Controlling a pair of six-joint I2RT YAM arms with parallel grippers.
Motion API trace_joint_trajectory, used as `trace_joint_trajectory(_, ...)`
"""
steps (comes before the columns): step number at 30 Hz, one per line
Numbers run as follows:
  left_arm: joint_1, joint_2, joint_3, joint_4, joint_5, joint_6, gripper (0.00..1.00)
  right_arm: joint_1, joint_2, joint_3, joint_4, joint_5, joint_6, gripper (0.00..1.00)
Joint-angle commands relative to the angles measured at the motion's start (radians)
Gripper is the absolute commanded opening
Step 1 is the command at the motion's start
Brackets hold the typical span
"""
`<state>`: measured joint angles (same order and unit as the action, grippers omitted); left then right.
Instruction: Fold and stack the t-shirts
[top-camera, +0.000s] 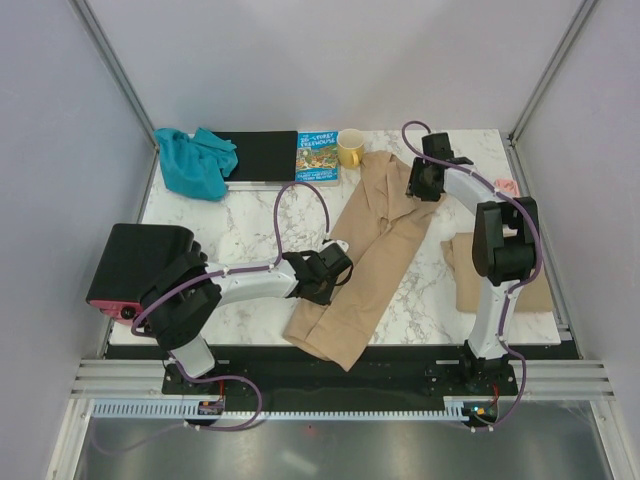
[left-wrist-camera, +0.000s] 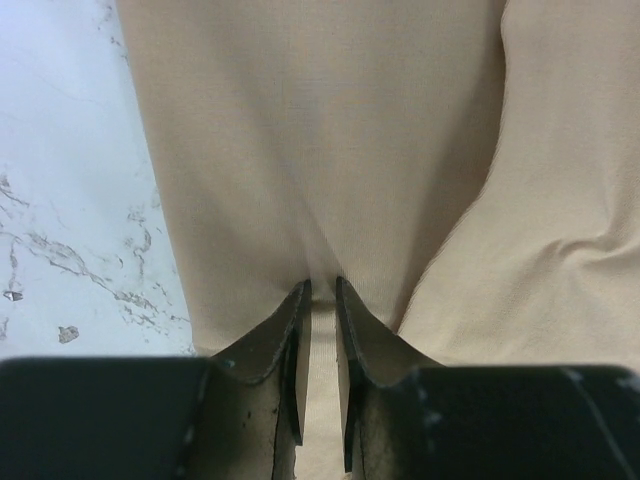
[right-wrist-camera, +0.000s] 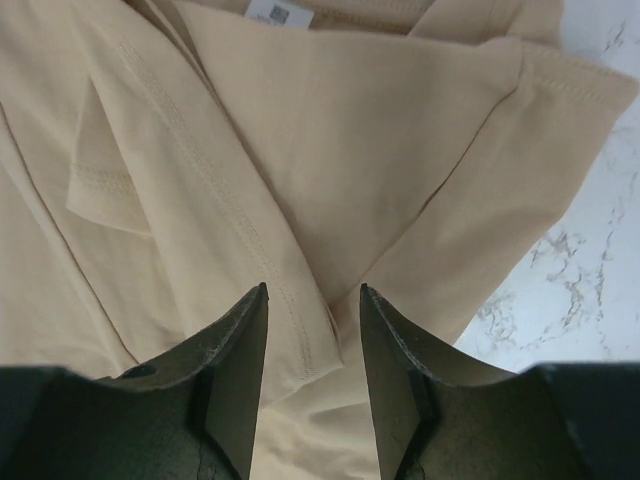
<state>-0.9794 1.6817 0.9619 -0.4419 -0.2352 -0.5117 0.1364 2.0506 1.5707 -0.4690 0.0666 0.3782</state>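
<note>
A tan t-shirt (top-camera: 375, 260) lies folded into a long strip running from the yellow mug down to the table's front edge. My left gripper (top-camera: 338, 268) rests at the strip's left edge, about halfway along. In the left wrist view its jaws (left-wrist-camera: 322, 285) are closed on a pinch of the tan cloth (left-wrist-camera: 320, 150), which shows through the narrow gap. My right gripper (top-camera: 418, 192) hovers at the strip's far end. In the right wrist view it (right-wrist-camera: 313, 290) is partly open over a stitched hem (right-wrist-camera: 300, 330), holding nothing. A second tan t-shirt (top-camera: 460, 280) lies folded at the right. A teal garment (top-camera: 195, 160) is bunched at the far left.
Along the far edge stand a black board (top-camera: 262, 155), a picture book (top-camera: 317, 157) and a yellow mug (top-camera: 350, 148). A small pink thing (top-camera: 507, 185) sits at the right edge. A black and red box (top-camera: 140, 265) stands at the left edge. Marble table (top-camera: 250, 230) shows left of the shirt.
</note>
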Motion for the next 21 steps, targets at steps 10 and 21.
trace_joint_trajectory(10, -0.002, 0.027, -0.008, -0.093, -0.050, -0.042, 0.23, -0.001, 0.003, -0.055, 0.007, -0.142, 0.028, 0.24)
trace_joint_trajectory(21, -0.002, 0.070, 0.017, -0.090, -0.038, -0.037, 0.22, 0.064, -0.066, -0.055, 0.059, -0.209, 0.010, 0.05)
